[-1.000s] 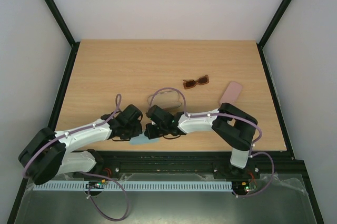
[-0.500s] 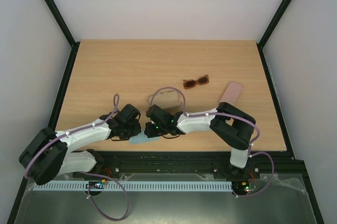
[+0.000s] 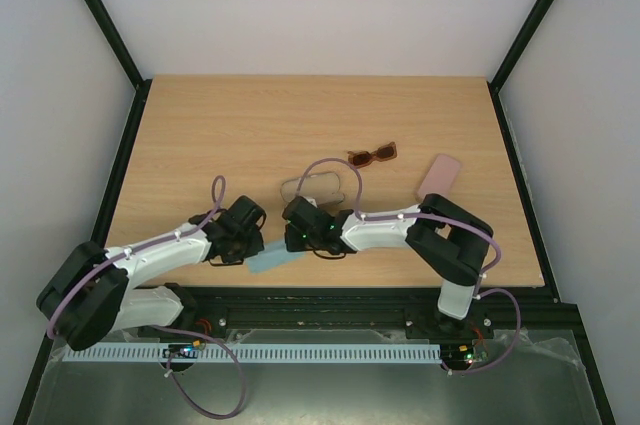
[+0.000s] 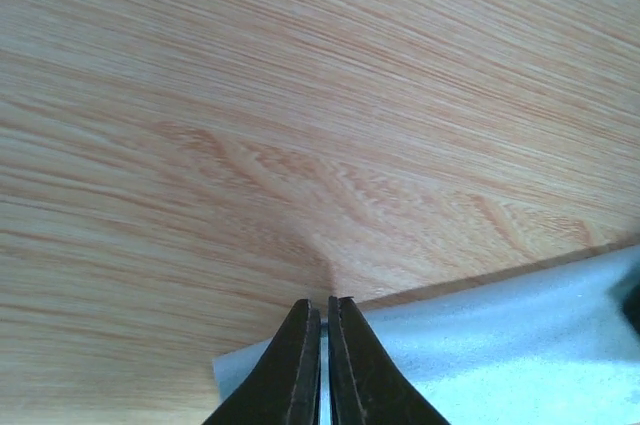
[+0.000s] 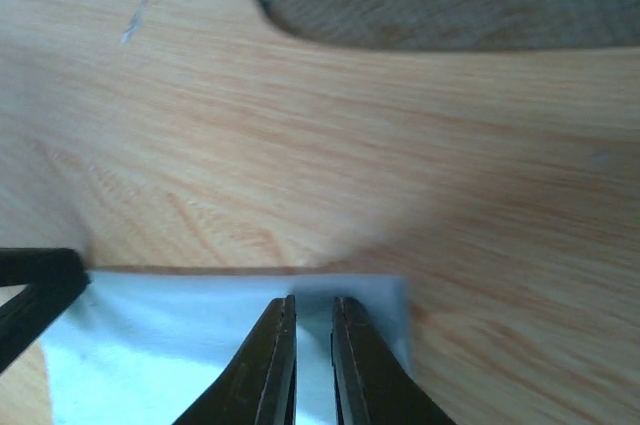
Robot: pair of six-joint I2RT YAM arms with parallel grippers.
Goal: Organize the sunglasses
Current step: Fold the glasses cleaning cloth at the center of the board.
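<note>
Near counter [image 3: 200,125] edge, wrist views show left claw [image 4: 323,305] and right claw [image 5: 314,302] each pinching the blue cloth [image 4: 480,345]; only overhead shows reddish-brown sunglasses [image 3: 372,155], just right of centre.

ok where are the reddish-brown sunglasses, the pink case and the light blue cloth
reddish-brown sunglasses [image 3: 372,155], top view, on the bridge between the lenses
pink case [image 3: 439,175], top view, middle of its flat face
light blue cloth [image 4: 500,345], left wrist view, its bare middle
</note>
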